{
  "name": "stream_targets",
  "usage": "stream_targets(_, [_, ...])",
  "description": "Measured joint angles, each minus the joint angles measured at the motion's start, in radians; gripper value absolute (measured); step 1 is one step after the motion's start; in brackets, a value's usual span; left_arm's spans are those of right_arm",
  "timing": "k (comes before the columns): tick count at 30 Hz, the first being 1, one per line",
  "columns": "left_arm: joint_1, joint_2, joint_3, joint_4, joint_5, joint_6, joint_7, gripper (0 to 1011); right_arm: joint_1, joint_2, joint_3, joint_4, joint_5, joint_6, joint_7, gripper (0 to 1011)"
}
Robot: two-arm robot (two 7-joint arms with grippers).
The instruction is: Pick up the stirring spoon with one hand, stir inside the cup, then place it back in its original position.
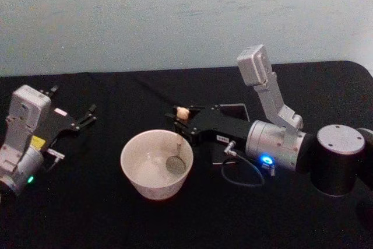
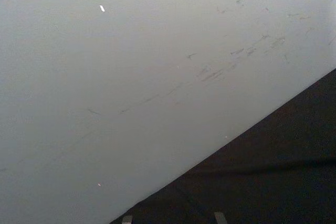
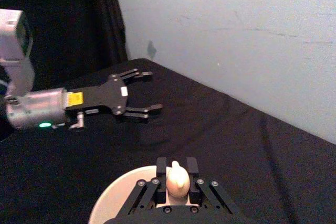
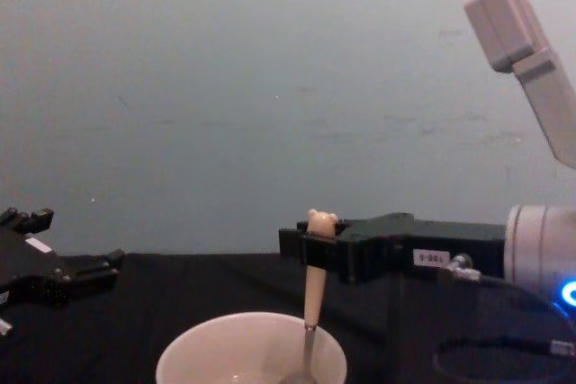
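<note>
Cream-white round cup (image 1: pixel 148 188), in head view, contains the metal bowl of the small bear-topped spoon (image 1: pixel 175 163). The right gripper (image 1: pixel 179 122) clamps its beige handle, and the dark grey square holder (image 1: pixel 239 109) is mostly hidden behind it. Chest view cuts off the cup's bottom. From the right wrist, the left gripper (image 3: pixel 151 92) sits spread open, well apart.

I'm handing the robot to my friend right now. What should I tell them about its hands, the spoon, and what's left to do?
Right hand: shut on the stirring spoon, holding it upright with its bowl down inside the cup.
Left hand: open, holding nothing, parked to the left of the cup.
Holder: partly hidden behind the right arm.
Done: spoon picked up and put in the cup.
Left: finish stirring, then put the spoon back in the holder and let go.
</note>
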Motion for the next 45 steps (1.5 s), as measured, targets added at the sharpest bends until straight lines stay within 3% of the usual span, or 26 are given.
stream_targets(6, [0.0,0.0,0.0,0.0,0.0,0.0,0.0,1001,-0.019,0.024,-0.015,-0.034,0.016,0.011,0.018,223])
stream_targets(14, [0.0,0.0,0.0,0.0,0.0,0.0,0.0,1001,-0.019,0.021,-0.044,-0.048,0.033,0.025,0.023,223])
stream_targets(29, [0.0,0.0,0.0,0.0,0.0,0.0,0.0,1001,0.044,-0.059,-0.092,0.024,0.048,0.053,-0.002,223])
stream_targets(37, [0.0,0.0,0.0,0.0,0.0,0.0,0.0,1001,0.082,-0.107,-0.09,0.089,0.043,0.049,-0.043,223])
stream_targets(45, [0.0,0.0,0.0,0.0,0.0,0.0,0.0,1001,0.099,-0.122,-0.07,0.128,0.03,0.04,-0.068,223])
